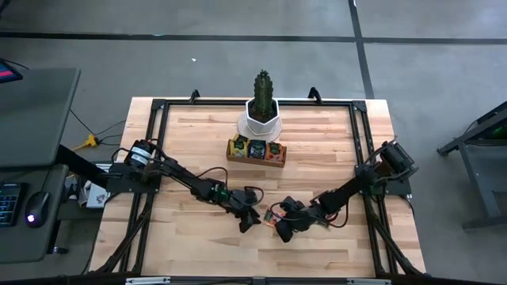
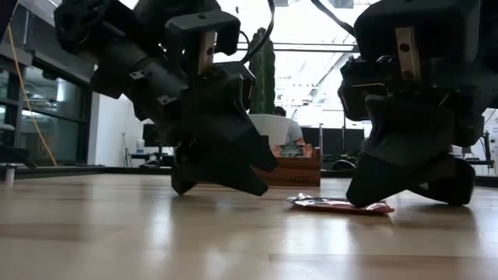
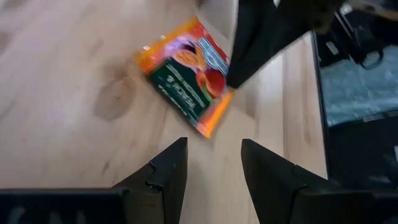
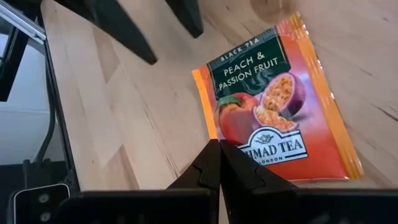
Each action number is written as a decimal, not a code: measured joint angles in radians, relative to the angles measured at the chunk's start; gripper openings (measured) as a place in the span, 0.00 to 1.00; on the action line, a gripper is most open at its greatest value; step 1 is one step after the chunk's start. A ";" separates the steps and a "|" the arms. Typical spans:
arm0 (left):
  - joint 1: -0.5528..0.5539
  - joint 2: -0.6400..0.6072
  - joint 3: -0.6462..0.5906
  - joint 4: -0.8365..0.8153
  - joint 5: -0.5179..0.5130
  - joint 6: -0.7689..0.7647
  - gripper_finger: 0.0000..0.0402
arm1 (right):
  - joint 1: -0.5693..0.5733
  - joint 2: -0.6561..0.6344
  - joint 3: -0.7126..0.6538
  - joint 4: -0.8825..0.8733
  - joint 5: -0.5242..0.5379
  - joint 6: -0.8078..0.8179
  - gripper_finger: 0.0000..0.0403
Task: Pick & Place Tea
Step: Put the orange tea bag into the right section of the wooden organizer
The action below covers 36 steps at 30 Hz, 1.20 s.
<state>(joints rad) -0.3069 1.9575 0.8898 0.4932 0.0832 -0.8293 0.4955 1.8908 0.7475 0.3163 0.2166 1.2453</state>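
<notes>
Right gripper [image 4: 219, 163] fingers pressed together, tips down on the edge of an orange-red tea sachet [image 4: 280, 106] lying flat on the table [image 1: 333, 158]. Left gripper [image 3: 213, 165] fingers parted, empty, just beside the sachet. Wooden tray [image 1: 256, 150] of tea sits well apart, by a potted cactus [image 1: 262, 103].

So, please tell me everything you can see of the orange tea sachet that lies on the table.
The orange tea sachet is flat and square, of glossy foil-like wrap, with a dark green label reading "Black Tea, Peach & Passion Fruit", pictured fruit and "Ahmad Tea London". It looks sealed. It lies flat, label up, on the wooden table, near the front middle, between both arms. The right gripper, jaws shut, sits at its edge; contact is unclear. The left gripper, jaws open, is apart from it.
</notes>
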 joint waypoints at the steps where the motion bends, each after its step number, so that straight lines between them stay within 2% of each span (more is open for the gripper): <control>1: 0.000 0.002 0.000 -0.002 -0.014 -0.009 0.37 | -0.001 0.000 0.000 0.000 -0.002 0.000 0.00; 5: 0.009 0.016 0.001 -0.001 -0.075 -0.048 0.37 | 0.001 0.000 0.000 0.004 -0.003 0.000 0.00; 9: 0.015 0.019 0.022 -0.002 -0.071 -0.069 0.37 | 0.002 0.001 0.004 0.006 -0.002 -0.011 0.00; 13: 0.023 0.055 0.093 -0.075 -0.071 -0.065 0.37 | -0.006 0.006 0.021 0.004 0.001 -0.048 0.00; 17: 0.028 0.076 0.168 -0.127 -0.010 -0.049 0.37 | -0.014 0.006 0.036 0.001 0.012 -0.072 0.00; 21: 0.027 0.137 0.264 -0.202 -0.002 -0.031 0.37 | -0.019 0.006 0.039 -0.001 0.004 -0.080 0.00; 25: 0.029 0.141 0.303 -0.257 0.042 0.004 0.37 | -0.013 0.006 0.039 -0.004 -0.005 -0.086 0.00; 29: 0.029 0.141 0.308 -0.283 0.021 0.019 0.37 | -0.011 0.006 0.040 -0.009 -0.008 -0.082 0.00; 32: 0.038 0.141 0.308 -0.290 0.028 0.040 0.31 | -0.005 0.006 0.040 -0.009 -0.002 -0.081 0.00; 36: 0.045 0.141 0.307 -0.302 0.038 0.058 0.13 | -0.004 0.006 0.040 -0.010 -0.003 -0.080 0.00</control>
<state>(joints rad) -0.2619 2.0983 1.1969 0.1914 0.1215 -0.7711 0.4919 1.8969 0.7876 0.3065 0.2134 1.1656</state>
